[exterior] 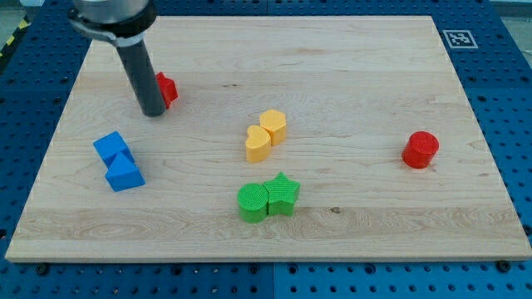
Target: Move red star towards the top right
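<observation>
Near the tabletop's [349, 50] upper left, my tip [153, 113], a bare rod tool holding nothing, is touching the red star's [167, 89] left side, leaving nearly the whole push toward the top right undone.

The red star [167, 88] shows only in part: the dark rod stands in front of its left side, so its points there cannot be made out, and whether my tip [153, 113] touches it cannot be told. The arm above the rod is cut off by the view's top edge. The marker [458, 38] at the table's [349, 75] top right corner is too small to read. The table's near left corner is just inside the view's left edge.
</observation>
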You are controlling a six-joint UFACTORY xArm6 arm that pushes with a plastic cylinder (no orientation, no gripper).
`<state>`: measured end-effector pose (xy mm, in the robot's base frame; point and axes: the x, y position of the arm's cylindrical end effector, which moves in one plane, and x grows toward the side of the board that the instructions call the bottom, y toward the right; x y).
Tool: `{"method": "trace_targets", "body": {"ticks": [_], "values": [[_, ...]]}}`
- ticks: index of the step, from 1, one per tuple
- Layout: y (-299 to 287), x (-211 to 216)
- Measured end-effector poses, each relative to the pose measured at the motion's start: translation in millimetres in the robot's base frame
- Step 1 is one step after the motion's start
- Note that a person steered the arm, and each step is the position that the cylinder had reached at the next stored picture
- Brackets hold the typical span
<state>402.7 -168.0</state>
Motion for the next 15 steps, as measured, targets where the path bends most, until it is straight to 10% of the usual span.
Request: {"method": "trace_targets", "body": {"ticks": [4, 15], "values": [[-60.0, -54.4], [310.8, -129.3]]}}
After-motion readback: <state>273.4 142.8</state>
